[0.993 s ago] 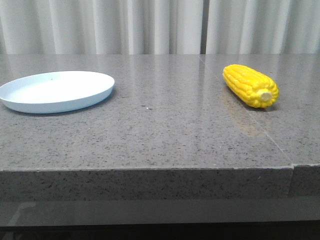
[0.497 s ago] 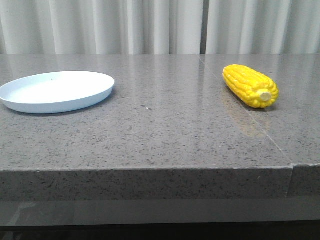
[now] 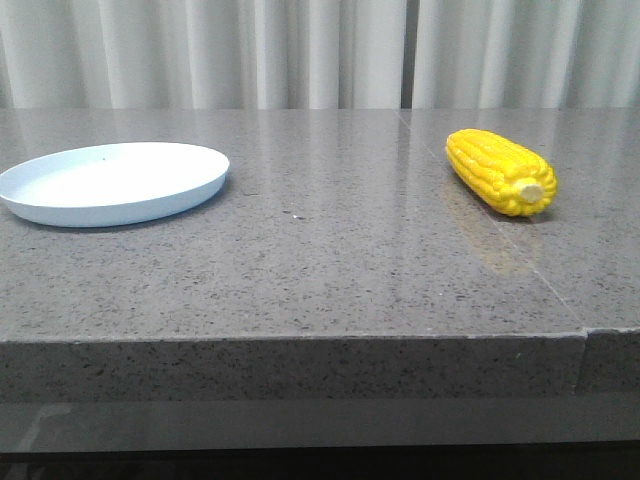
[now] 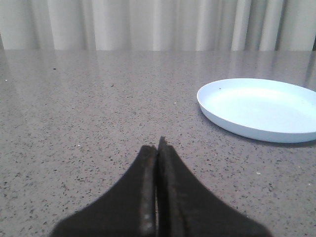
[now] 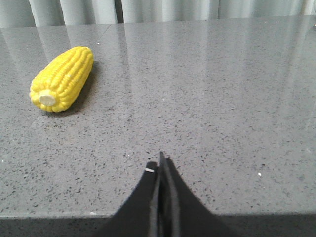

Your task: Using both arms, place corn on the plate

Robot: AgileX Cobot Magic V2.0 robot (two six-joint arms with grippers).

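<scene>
On the left side of the grey stone worktop (image 3: 330,270), the plate (image 3: 112,182) is sitting empty, round and shallow, its low rim catching the light. The left tool (image 4: 158,148) is showing only in its own wrist view, where its two dark fingers are pressing together with no gap, gripping nothing; the plate (image 4: 259,108) is lying ahead of it and off to one side, near but not touching.

Moving rightward across the bare middle of the worktop, nothing is standing between plate and corn; the two are lying well apart, at opposite sides.

On the right, the corn (image 3: 500,172) is resting on its side on the stone. Its long axis is running diagonally, the pale stub end pointing toward the camera and slightly to the right, the tapered tip pointing away and to the left. The right tool (image 5: 161,163) is likewise closed tight and empty, hovering well above the worktop near the front edge. In its wrist view the corn (image 5: 63,79) is lying ahead and off to the side, stub end facing the tool.

So the right arm is judged to be the nearer one for the pickup. It will likely be needing to open, swing toward the cob and turn its fingers across the diagonal axis rather than along it.
</scene>
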